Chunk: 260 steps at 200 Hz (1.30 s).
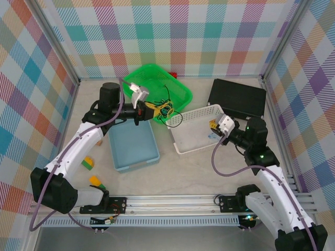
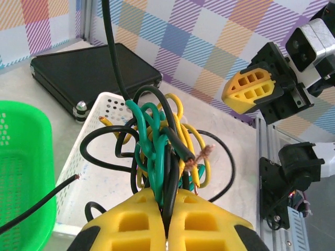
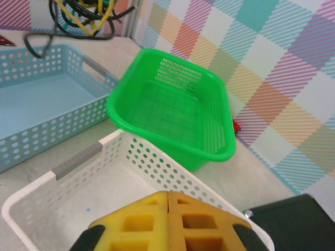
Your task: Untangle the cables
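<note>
The cables (image 1: 165,110) form one tangled bunch of black, yellow and green wire, hanging in the air between the green basket and the white basket. My left gripper (image 1: 151,110) is shut on the bunch from the left. The left wrist view has the yellow fingers pinching green and black strands of the cables (image 2: 162,141) at the left gripper (image 2: 167,196), with loops and a frayed copper end sticking out. My right gripper (image 1: 213,125) is shut on nothing, over the white basket (image 1: 193,135), apart from the bunch. The cables (image 3: 84,15) hang at the top left of the right wrist view, far from the right gripper (image 3: 167,194).
A green basket (image 1: 152,67) stands at the back and a blue tray (image 1: 133,146) in front of it. A black case (image 1: 238,98) lies at the back right. Yellow and green blocks (image 1: 89,163) lie by the left arm. Checked walls enclose the table.
</note>
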Available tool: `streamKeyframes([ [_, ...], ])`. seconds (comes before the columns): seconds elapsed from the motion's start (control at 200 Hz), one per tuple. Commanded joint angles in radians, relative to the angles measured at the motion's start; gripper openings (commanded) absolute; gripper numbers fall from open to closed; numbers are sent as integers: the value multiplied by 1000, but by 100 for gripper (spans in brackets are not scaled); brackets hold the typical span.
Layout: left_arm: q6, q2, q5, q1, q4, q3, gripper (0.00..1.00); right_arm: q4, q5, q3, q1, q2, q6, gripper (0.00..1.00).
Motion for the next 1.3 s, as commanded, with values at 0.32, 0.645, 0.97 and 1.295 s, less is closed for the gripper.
streamKeyframes([
  [0.32, 16, -30, 42, 0, 70, -51, 0, 222, -374, 43, 14, 129, 649, 56],
  [0.645, 52, -36, 91, -15, 86, -70, 0, 59, -384, 254, 67, 358, 1314, 46],
  [0.97, 83, -32, 111, -44, 92, -73, 0, 27, -546, 348, 130, 526, 1449, 41],
  [1.295, 85, -32, 115, -54, 93, -78, 0, 66, -572, 365, 173, 587, 1474, 28],
])
